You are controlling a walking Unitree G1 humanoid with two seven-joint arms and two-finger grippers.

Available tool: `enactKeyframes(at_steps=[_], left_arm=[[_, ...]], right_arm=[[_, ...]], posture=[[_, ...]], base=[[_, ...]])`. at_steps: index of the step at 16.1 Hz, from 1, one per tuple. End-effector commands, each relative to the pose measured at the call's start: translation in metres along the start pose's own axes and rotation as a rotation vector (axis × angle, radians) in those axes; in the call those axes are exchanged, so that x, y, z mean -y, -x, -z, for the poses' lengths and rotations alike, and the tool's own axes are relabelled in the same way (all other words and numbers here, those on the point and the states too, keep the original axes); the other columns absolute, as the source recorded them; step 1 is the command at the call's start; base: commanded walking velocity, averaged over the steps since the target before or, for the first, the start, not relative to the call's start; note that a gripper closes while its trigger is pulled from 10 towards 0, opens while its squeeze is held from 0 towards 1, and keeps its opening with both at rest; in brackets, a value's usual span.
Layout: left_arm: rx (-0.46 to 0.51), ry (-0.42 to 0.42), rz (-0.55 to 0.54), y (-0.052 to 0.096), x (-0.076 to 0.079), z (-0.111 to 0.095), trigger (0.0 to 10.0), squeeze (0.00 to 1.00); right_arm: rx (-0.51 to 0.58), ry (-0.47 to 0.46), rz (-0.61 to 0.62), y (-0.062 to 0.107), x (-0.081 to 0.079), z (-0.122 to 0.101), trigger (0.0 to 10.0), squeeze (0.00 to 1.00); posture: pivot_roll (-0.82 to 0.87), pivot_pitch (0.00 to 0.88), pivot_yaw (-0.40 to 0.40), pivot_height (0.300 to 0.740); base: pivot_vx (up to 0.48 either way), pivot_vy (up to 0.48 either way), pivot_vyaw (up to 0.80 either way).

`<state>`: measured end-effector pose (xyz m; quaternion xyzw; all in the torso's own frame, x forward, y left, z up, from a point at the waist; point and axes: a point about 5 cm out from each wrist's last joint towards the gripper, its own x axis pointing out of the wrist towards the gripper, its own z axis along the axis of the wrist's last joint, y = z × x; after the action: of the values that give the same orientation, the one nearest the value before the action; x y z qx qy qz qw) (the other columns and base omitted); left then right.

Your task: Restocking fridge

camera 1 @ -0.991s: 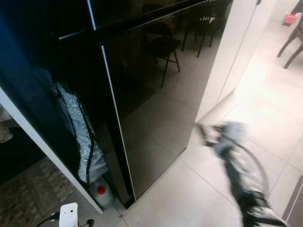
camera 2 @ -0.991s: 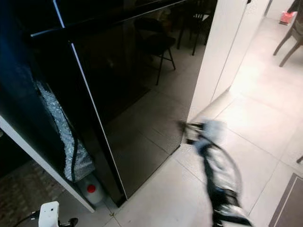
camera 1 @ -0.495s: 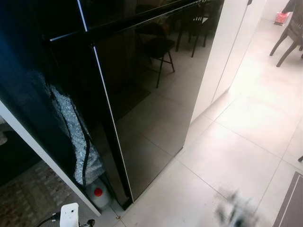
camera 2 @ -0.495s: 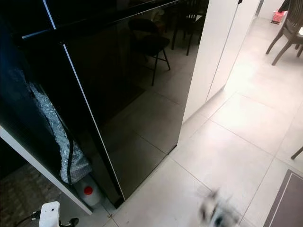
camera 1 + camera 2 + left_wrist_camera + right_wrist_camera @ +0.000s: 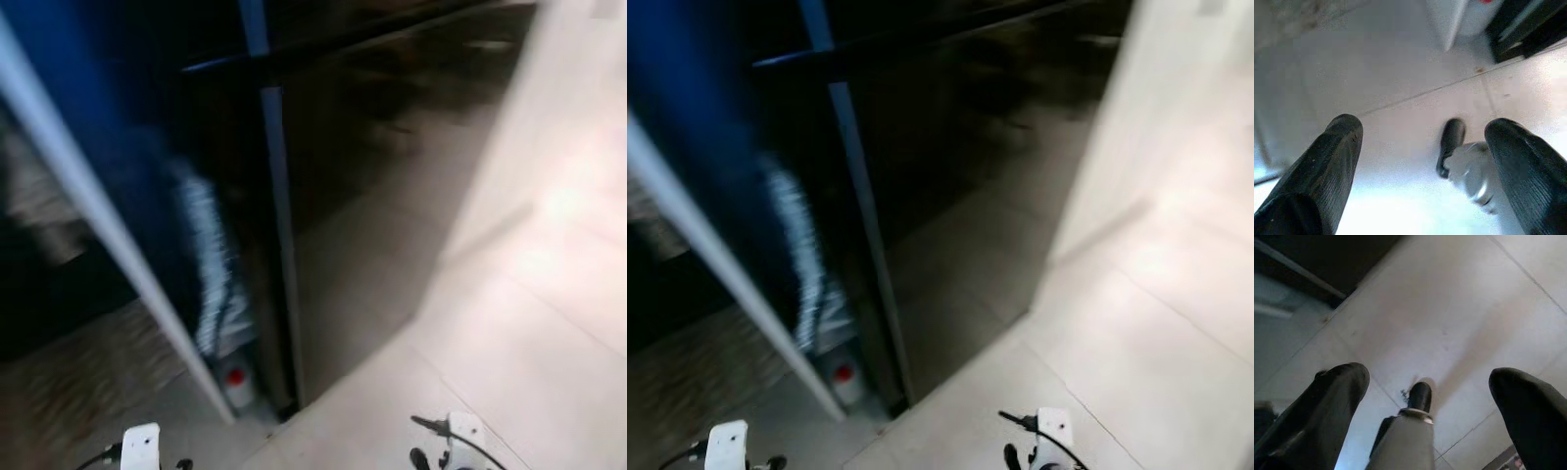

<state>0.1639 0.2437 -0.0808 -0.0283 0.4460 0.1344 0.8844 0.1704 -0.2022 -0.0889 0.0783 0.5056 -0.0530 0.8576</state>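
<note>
The left hand (image 5: pixel 1422 166) hangs low over the floor (image 5: pixel 1376 78), its two black fingers (image 5: pixel 1327 171) spread wide with nothing between them. The right hand (image 5: pixel 1425 416) also hangs low, its fingers (image 5: pixel 1327 406) spread just as wide and equally empty. Past each hand a silver leg and a dark foot show above the pale tiles, so both arms appear to be idle at the robot's sides.

Both head views are blurred. Ahead of the hands and above them stands the fridge (image 5: pixel 382 166), a tall unit with a glossy black front that mirrors the floor. Its doors look shut. To the left of the fridge, in the gap between its side and a pale slanted edge (image 5: pixel 108 235), a silvery crinkled bundle (image 5: pixel 206 264) stands on end. At the foot of that bundle, by the fridge's lower left corner, sits a pale jug with a red cap (image 5: pixel 235 384). To the right of the fridge a white wall (image 5: pixel 534 108) rises, and bright tiles spread beyond it.

As for the task, restocking seems hardly begun: no door is open, neither hand carries goods, and no item for stocking can be made out. What is left, by this judgement, is nearly everything: fetching items, opening the fridge and placing them inside. The fridge is near, in front of the hands but well above them, and neither hand touches it.
</note>
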Motion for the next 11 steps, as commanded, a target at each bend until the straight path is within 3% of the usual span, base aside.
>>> enactKeyframes(at_steps=[1,7,11], left_arm=[[-0.008,0.007,-0.008,0.0004,-0.0036,0.0012,10.0,0.0],[-0.021,-0.005,-0.009,0.0016,-0.0052,0.0066,10.0,0.0],[-0.019,0.002,-0.012,0.002,-0.0042,0.008,10.0,0.0]], right_arm=[[-0.018,-0.002,0.006,0.001,0.0031,0.0073,10.0,0.0],[-0.032,0.053,-0.001,0.003,0.0114,0.0109,10.0,0.0],[-0.046,0.085,-0.019,0.0031,0.0079,0.0171,10.0,0.0]], posture=[[-0.03,0.0,0.022,0.74],[-0.01,0.0,0.015,0.74],[0.0,0.0,0.007,0.74]], base=[[0.0,0.0,0.8],[0.0,0.0,0.8],[0.0,0.0,0.8]])
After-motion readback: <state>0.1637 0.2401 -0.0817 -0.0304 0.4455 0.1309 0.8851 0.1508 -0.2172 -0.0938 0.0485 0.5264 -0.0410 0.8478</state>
